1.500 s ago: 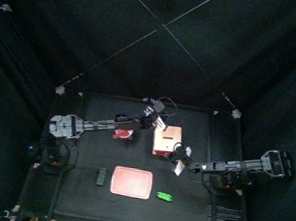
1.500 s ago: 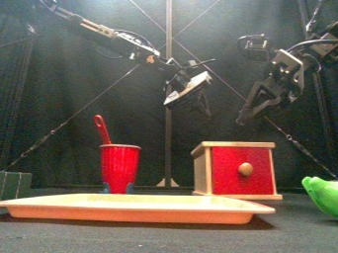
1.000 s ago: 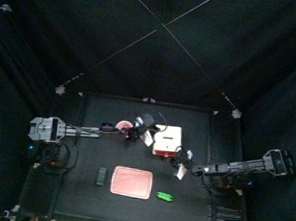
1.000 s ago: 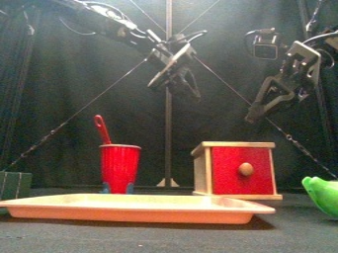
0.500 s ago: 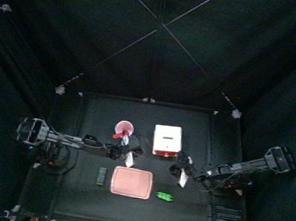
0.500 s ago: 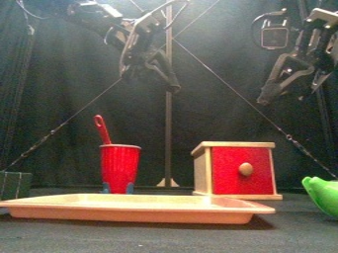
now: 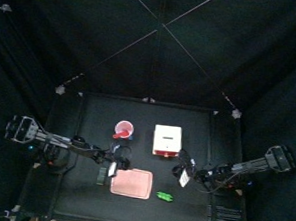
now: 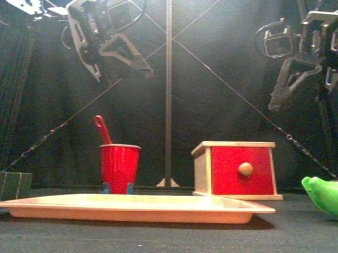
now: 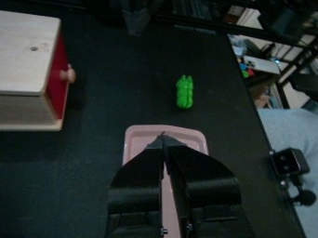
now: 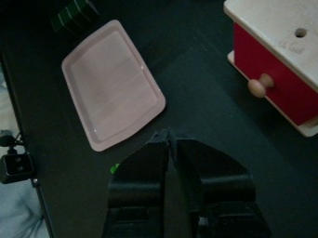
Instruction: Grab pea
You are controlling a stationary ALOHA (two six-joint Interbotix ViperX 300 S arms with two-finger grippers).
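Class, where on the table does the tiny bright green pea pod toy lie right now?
In the top view, the tiny bright green pea pod toy lies on the black table near its front edge, just right of the pink rectangular tray, apart from it.

Top cam slanted down, far; front cam level at bench [image 8: 169,235] edge, close — wrist cams both share pink tray [image 9: 165,139].

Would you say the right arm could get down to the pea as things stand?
Probably yes. The pea lies alone on bare table beside the pink tray, on the right arm's side. The right gripper hangs high above, and nothing stands between them.
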